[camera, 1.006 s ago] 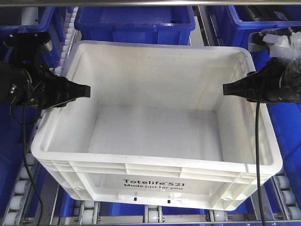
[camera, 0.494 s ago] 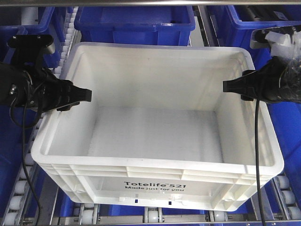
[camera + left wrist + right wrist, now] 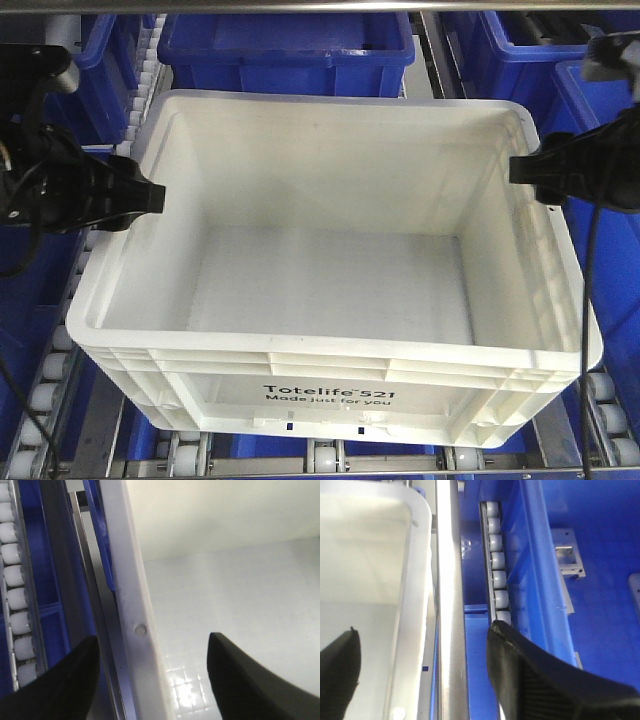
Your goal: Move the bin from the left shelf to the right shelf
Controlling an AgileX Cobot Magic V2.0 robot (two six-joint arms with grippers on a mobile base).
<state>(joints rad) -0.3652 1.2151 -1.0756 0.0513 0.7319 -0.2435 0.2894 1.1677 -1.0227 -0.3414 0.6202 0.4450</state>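
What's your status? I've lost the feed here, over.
Left gripper open, straddling the bin left rim. Right gripper open astride right rim. Bin not gripped. Blue bins close around.

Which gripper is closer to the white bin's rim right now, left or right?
About even, neither clearly nearer. The left gripper is open, straddling the bin's left rim; the right gripper is open, straddling the right rim. Neither has closed.

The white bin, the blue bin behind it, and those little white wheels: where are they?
white bin [image 3: 330, 395], front view, printed front wall.
blue bin [image 3: 290, 55], front view, near wall.
white wheels [image 3: 498, 572], right wrist view, roller row beside the rail.
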